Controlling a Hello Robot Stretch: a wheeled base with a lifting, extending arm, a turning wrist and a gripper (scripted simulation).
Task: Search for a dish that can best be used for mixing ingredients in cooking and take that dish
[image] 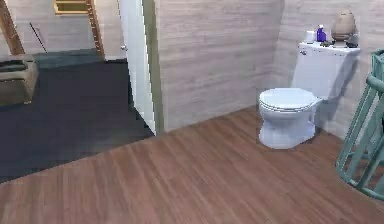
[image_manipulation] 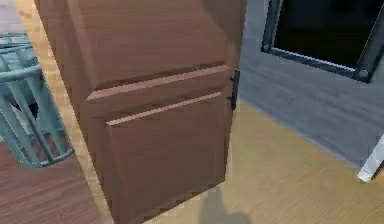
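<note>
Floorboards (image: 180,185) of reddish-brown wood ran across the bathroom ahead. A white toilet (image: 288,112) stood at the forward view's right, against a pale panelled wall (image: 210,55). On its tank (image: 325,68) sat a small blue bottle (image: 321,33), a brownish jar (image: 345,24) and a little white object (image: 309,37), too small to name. A teal wire basket (image: 366,140) stood at the far right edge, near the toilet. Left of the panelled wall a white door (image: 137,60) stood ajar. Past it lay a room with a dark floor (image: 70,115), and a low boxy piece of furniture (image: 15,80) sat at its left edge. In the arm side view a brown panelled door (image_manipulation: 160,100) stood very close, with a dark fitting (image_manipulation: 234,88) on its right edge. The teal basket (image_manipulation: 30,100) stood just left of that door, on the wooden boards. Right of the door were a grey wall (image_manipulation: 300,100), a dark-framed window (image_manipulation: 325,35) high up and a tan floor (image_manipulation: 290,180). I could not tell where the mixing dish lay or how it sat relative to the gripper, and I could not tell the gripper's state.
</note>
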